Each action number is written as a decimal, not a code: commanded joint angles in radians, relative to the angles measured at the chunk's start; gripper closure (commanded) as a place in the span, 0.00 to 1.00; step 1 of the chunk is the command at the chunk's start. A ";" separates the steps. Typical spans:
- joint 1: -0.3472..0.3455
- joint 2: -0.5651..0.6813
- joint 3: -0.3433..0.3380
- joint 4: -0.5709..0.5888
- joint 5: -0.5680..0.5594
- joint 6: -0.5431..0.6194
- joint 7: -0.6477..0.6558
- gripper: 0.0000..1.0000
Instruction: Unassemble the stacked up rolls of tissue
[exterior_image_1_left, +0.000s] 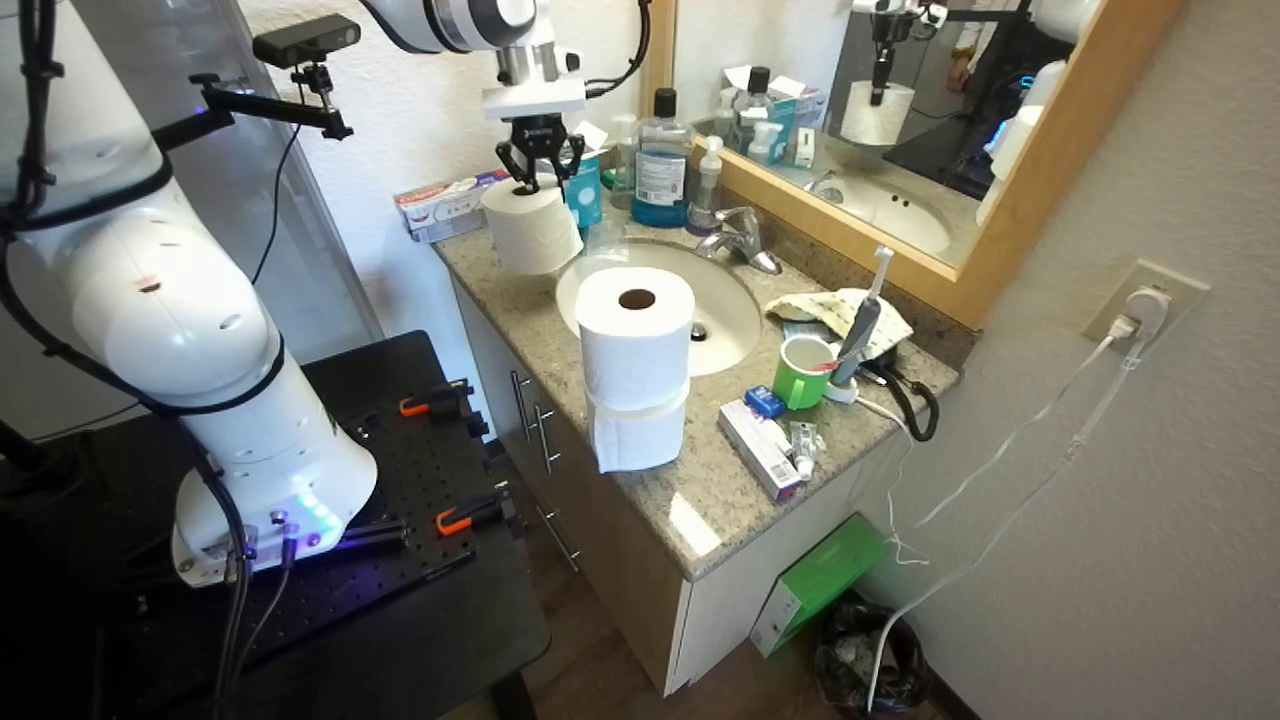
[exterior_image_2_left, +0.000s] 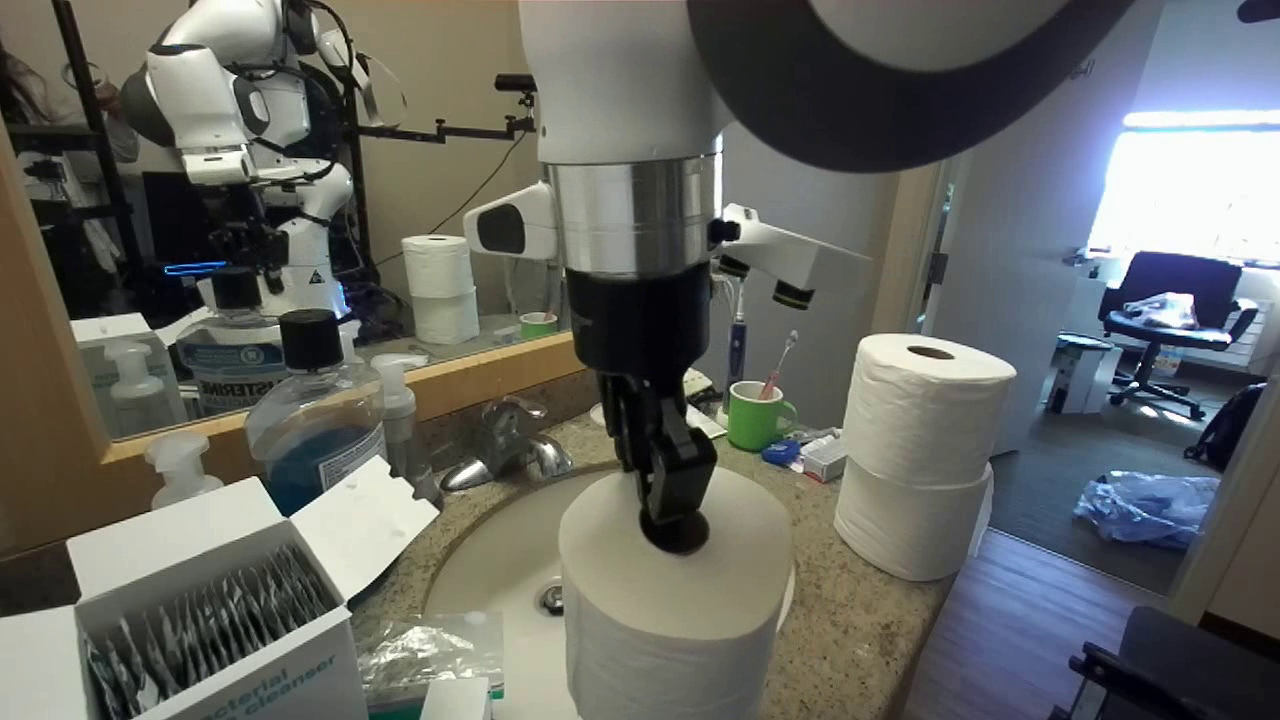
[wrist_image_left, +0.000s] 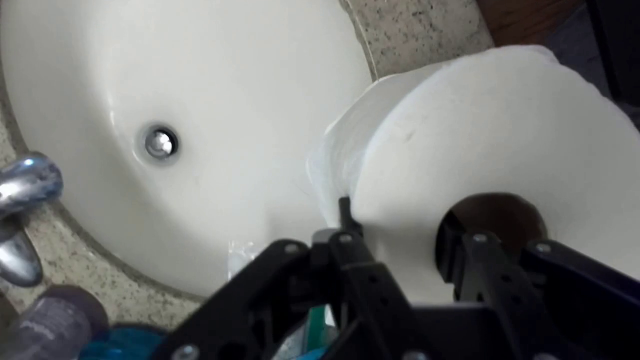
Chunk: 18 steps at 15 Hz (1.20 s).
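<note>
Two white rolls of tissue stand stacked near the counter's front edge in an exterior view: the upper roll (exterior_image_1_left: 630, 360) squarely on the lower roll (exterior_image_1_left: 640, 437). Another roll of tissue (exterior_image_1_left: 530, 235) tilts beside the sink's far end. My gripper (exterior_image_1_left: 543, 186) is shut on this one's paper wall. In the wrist view the gripper (wrist_image_left: 397, 220) has one finger inside the dark core of the held roll (wrist_image_left: 480, 140) and the other outside against its side. The held roll's underside is clear of the counter.
The sink (exterior_image_1_left: 740, 330) lies beside both places. Behind it are the faucet (exterior_image_1_left: 738, 240), a mouthwash bottle (exterior_image_1_left: 660, 165) and a mirror. An open box (exterior_image_2_left: 220, 620) stands near the held roll. A green cup (exterior_image_1_left: 803, 372) and small boxes lie beside the stack.
</note>
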 joint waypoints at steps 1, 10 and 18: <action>0.005 0.007 0.016 -0.015 0.086 0.072 -0.121 0.88; 0.024 0.041 0.059 -0.017 0.182 0.038 -0.242 0.88; 0.023 0.143 0.091 0.030 0.180 0.033 -0.366 0.88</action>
